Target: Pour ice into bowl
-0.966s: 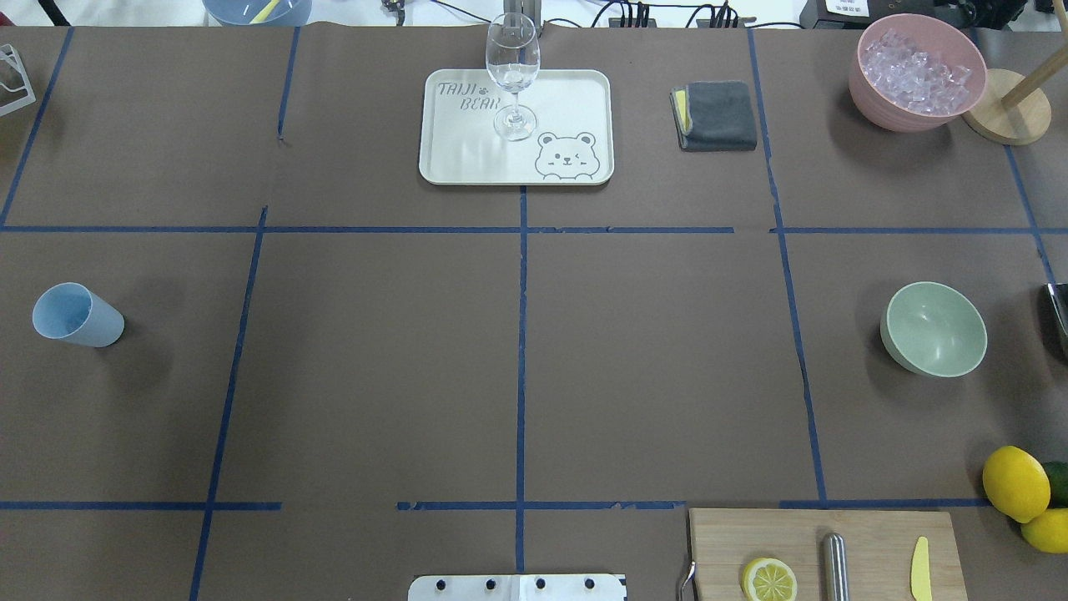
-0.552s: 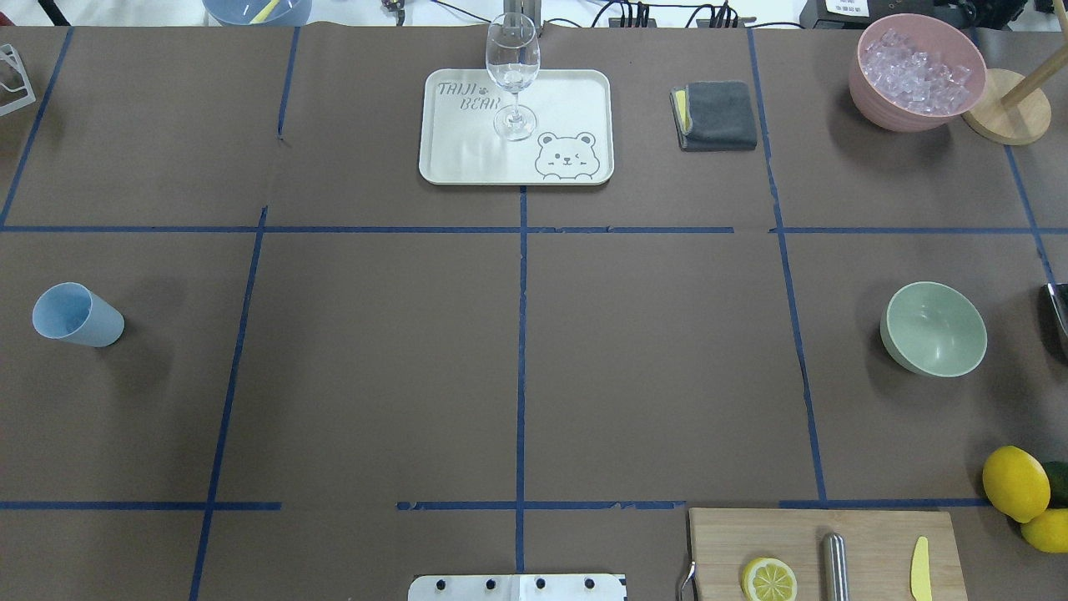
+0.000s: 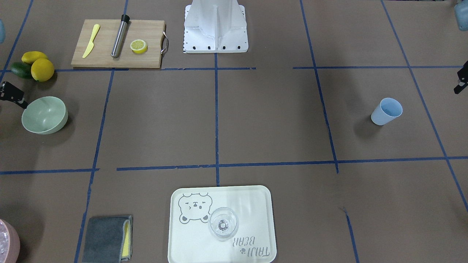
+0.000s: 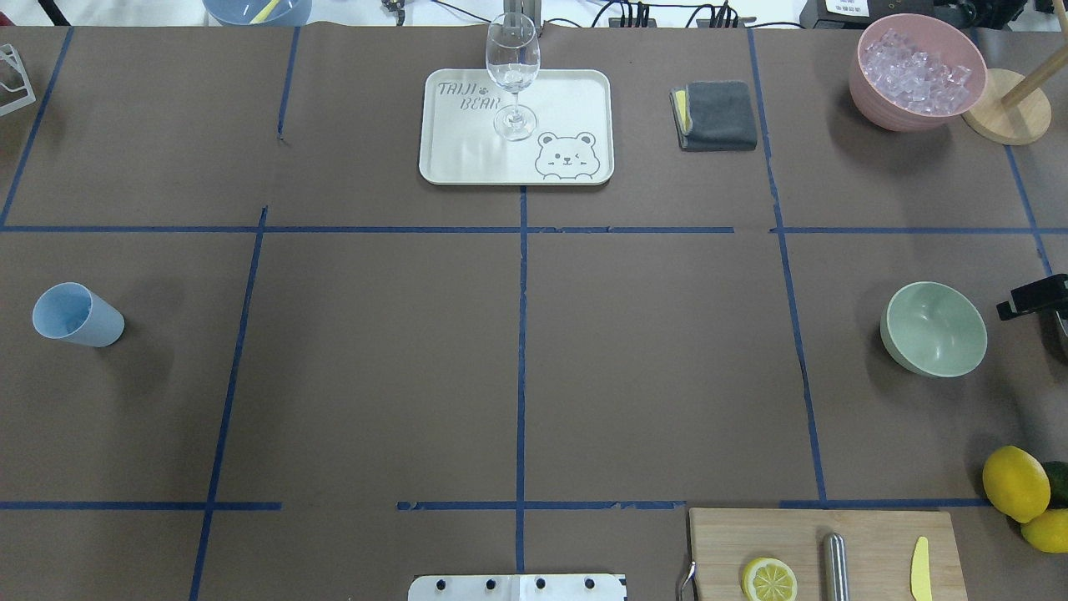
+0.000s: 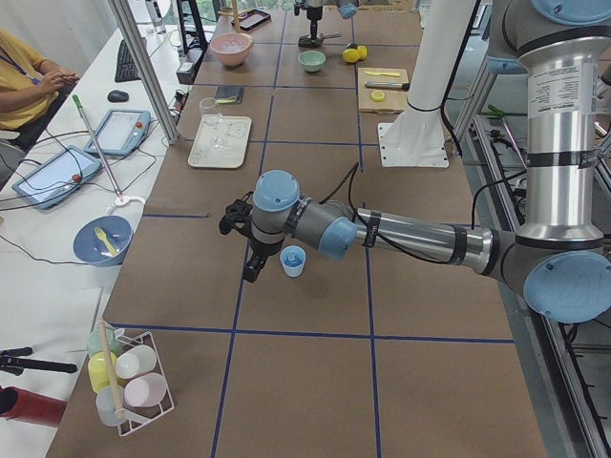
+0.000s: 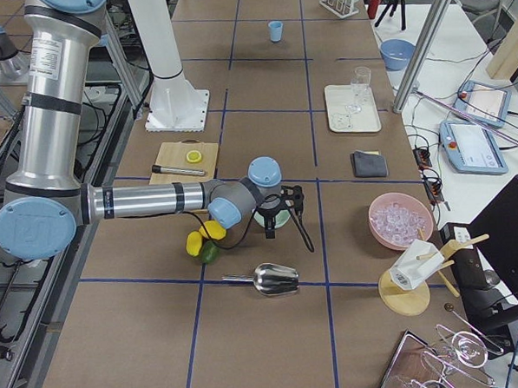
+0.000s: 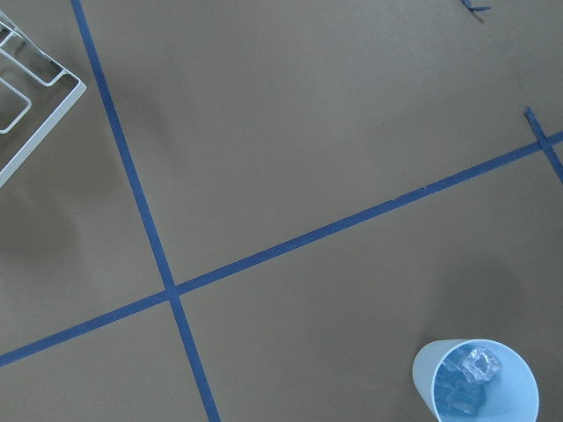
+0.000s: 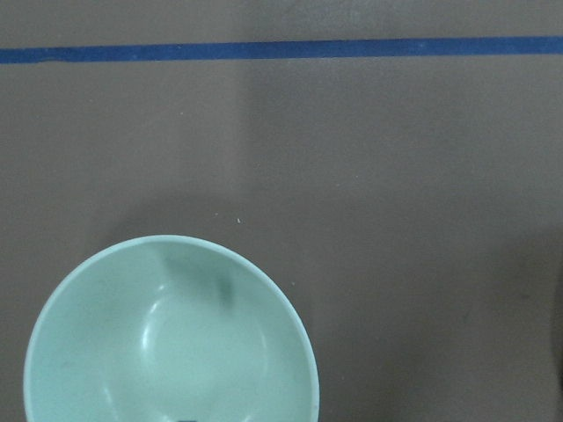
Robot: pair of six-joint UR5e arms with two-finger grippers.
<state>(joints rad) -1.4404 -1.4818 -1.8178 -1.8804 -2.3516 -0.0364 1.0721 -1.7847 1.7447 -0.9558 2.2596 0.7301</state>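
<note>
The pale green bowl [image 4: 934, 328] stands empty at the table's right side; it fills the lower left of the right wrist view [image 8: 171, 338]. My right gripper [image 4: 1033, 299] hovers just right of it, apart from it [image 6: 283, 220], and looks open and empty in the exterior right view. The ice [image 7: 471, 387] is a few clear cubes inside the blue cup [image 4: 77, 315], which stands upright at the far left. My left gripper [image 3: 461, 79] hangs beside the cup, apart from it, and looks open in the exterior left view [image 5: 243, 250].
A pink bowl [image 4: 916, 71] heaped with ice and a wooden stand [image 4: 1005, 106] are at the back right. A tray [image 4: 467, 159] with a wine glass [image 4: 512, 75] and a grey cloth [image 4: 715, 115] are at the back. A cutting board [image 4: 868, 534], lemons [image 4: 1015, 482] and a metal scoop [image 6: 274, 279] lie near the bowl.
My right gripper has come into the overhead view at the right edge, beside the green bowl. The bowl, cup and other things have not moved.
</note>
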